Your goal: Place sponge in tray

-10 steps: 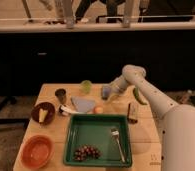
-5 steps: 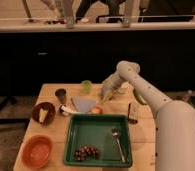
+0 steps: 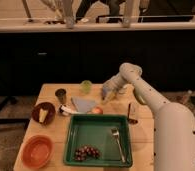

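- The hand is low over the back of the bench, just right of the pale-blue cloth, with its fingers apart.
- The sponge shows only as a blue-grey patch right at the hand; I cannot tell whether they touch.
- The sponge lies behind the tray, outside it.
- The dark-green tray holds a fork on its right side and a bunch of grapes at the front.
- A dark bowl at the left holds a yellow wedge; an orange bowl stands at the front left corner.
- A green cup and a dark cup stand behind the cloth.
- The bench is pale wood; behind it are dark cabinets and a bright rail.
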Robot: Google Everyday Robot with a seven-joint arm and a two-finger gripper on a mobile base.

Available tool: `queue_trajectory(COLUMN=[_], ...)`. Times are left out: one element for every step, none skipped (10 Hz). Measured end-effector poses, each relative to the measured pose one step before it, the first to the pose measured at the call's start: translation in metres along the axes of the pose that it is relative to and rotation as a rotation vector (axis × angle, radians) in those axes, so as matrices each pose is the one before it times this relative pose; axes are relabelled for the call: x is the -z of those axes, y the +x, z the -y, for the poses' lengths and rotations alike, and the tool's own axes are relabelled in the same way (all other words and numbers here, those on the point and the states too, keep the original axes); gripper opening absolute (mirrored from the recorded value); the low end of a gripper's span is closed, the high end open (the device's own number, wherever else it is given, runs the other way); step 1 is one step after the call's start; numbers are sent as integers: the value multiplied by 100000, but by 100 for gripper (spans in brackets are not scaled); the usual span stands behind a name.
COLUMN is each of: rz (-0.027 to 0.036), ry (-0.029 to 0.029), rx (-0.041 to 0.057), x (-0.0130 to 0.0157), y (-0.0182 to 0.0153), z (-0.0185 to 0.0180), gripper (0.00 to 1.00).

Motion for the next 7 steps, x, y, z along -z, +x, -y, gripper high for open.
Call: queue_trajectory(rz=[1216,1728,1513,1031,744,415,274], ry=[422,591,696,446,222,-81,-73], rx=[-339,-171,-227,-302,-363,-263,-303], x=[52,-5,53,4,-33,-168,-109], y=[427,414,293,277,309,203,179], z=[68,86,155,113,94,33,20], gripper=[80,80,80,80,80,80,80])
